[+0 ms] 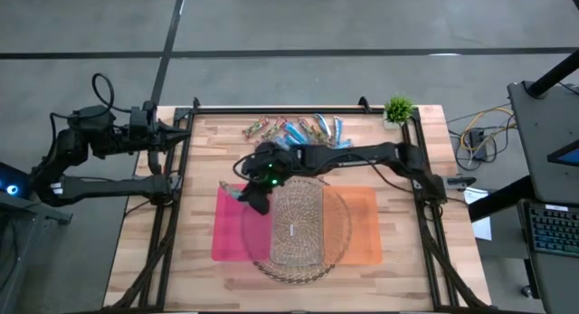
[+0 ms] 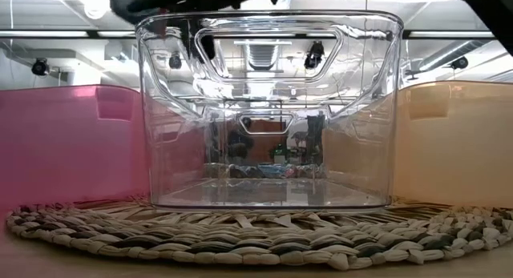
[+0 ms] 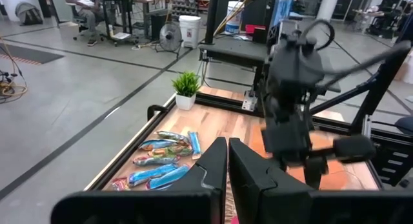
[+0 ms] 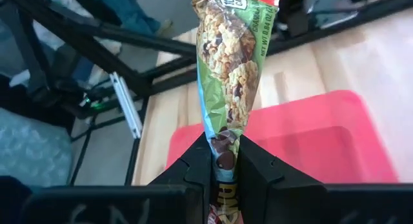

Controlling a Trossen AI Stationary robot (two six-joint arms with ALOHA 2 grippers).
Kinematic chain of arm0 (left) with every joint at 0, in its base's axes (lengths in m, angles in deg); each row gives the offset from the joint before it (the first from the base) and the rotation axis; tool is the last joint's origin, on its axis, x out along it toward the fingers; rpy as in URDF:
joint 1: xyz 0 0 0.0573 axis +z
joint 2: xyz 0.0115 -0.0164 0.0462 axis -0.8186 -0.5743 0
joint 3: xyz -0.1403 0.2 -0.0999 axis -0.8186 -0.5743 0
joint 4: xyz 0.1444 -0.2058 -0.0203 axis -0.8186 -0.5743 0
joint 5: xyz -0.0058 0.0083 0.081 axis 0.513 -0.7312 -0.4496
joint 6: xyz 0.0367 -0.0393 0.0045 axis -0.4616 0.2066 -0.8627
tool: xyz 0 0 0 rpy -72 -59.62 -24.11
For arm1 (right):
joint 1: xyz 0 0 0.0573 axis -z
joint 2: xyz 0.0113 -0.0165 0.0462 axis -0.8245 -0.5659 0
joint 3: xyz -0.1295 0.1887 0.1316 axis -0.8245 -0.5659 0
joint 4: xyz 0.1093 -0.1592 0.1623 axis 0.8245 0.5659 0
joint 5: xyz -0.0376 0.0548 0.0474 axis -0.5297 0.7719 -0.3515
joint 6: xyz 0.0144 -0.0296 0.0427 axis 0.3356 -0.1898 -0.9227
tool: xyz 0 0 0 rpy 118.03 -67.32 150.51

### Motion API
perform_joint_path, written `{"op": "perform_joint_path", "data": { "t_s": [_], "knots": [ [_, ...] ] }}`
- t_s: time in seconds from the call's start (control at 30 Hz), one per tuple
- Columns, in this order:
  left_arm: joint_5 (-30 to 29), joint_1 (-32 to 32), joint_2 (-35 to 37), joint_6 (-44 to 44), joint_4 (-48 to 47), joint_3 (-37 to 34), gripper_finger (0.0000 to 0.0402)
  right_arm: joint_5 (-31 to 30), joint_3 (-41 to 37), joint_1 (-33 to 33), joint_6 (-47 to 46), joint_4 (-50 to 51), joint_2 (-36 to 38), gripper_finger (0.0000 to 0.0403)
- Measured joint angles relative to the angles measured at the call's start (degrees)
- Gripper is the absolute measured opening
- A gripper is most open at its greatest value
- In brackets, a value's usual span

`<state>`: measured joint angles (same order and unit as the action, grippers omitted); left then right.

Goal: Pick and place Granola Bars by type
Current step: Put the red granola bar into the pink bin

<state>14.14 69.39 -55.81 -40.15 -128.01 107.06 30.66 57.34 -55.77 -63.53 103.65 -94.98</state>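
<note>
Right gripper (image 4: 224,161) clamped on one end of a green-and-brown granola bar (image 4: 232,69), hanging over the pink bin (image 4: 310,137) at the left of the three bins; the other bars (image 1: 298,129) lie in a row along the table's far edge. Step in hand looks like the drop: next move calls for opening the fingers squarely above that bin. Left gripper (image 3: 227,161) shut, parked off to the left.

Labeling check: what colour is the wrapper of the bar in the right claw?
Green wrapper printed with granola clusters; clearest in right wrist view.
</note>
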Motion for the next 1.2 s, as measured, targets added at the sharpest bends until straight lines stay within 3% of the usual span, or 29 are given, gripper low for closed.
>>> {"op": "perform_joint_path", "data": {
  "t_s": [0.53,1.2],
  "knots": [
    [-0.2,0.0,-0.4,0.1,-0.1,-0.1,0.0,0.6,12.2,0.2,2.3,17.2,-9.5,0.0043],
    [-0.2,0.0,-1.8,0.1,0.0,-0.1,0.0,0.4,11.9,3.5,6.3,18.3,-9.3,0.0043]
  ]
}}
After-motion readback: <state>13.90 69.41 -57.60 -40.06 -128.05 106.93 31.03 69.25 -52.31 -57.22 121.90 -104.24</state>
